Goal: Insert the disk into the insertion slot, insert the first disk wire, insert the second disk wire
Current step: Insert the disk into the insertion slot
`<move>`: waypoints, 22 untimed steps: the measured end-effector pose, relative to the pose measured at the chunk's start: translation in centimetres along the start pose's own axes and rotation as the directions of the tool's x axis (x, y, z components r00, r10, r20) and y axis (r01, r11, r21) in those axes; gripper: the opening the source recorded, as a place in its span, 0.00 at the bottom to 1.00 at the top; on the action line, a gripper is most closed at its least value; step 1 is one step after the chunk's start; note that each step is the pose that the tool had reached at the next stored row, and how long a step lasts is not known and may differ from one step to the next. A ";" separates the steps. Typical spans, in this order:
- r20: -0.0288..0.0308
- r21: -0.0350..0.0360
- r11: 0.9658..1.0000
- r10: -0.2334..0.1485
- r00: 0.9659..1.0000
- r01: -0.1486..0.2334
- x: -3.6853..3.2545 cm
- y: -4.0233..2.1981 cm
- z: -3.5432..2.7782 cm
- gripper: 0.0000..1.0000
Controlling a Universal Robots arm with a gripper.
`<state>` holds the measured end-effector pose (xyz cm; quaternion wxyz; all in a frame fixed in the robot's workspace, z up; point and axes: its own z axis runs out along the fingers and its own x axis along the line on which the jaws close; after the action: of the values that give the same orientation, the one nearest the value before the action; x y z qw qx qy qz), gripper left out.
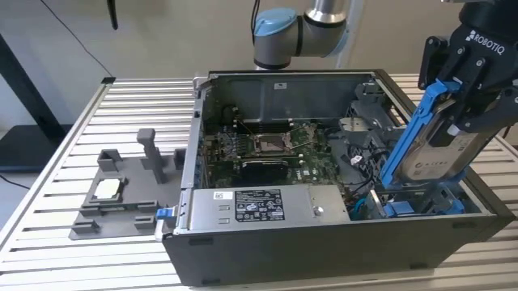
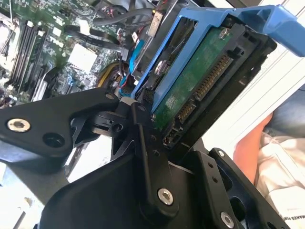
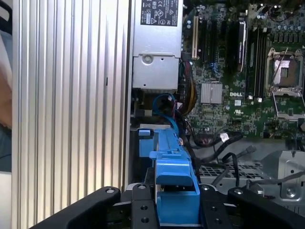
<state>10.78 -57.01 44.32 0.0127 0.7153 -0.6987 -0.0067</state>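
You have the claw [image 1: 463,114] clamped on the disk [image 1: 437,154] at the exterior view's upper right, pinching it near its upper end. The disk, framed by its blue carrier [image 1: 409,139], is steeply tilted. Its top leans toward the exterior view's right and its lower end is down inside the open computer case [image 1: 324,257], right at the insertion slot [image 1: 425,207] in the case's lower right corner. You cannot tell whether the two touch. In the second wrist view the disk's green circuit board [image 2: 198,83] faces the camera. The motherboard [image 1: 267,148] lies mid-case, with the power supply [image 1: 259,209] along the near wall. The case sits on a ribbed counter [image 1: 137,103], with a grey fixture [image 1: 121,197] at the exterior view's left.
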 end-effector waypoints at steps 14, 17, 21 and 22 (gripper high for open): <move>-0.001 0.002 1.000 -0.005 1.000 0.005 0.11 -0.50 1.25 0.33; -0.001 0.002 1.000 -0.005 1.000 0.005 0.11 -0.61 1.52 0.33; -0.001 0.002 1.000 -0.005 1.000 0.005 0.10 -0.68 1.97 0.33; -0.001 0.002 1.000 -0.005 1.000 0.005 0.10 -0.69 2.09 0.33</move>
<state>11.41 -57.12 42.21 0.0123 0.7171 -0.6968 -0.0060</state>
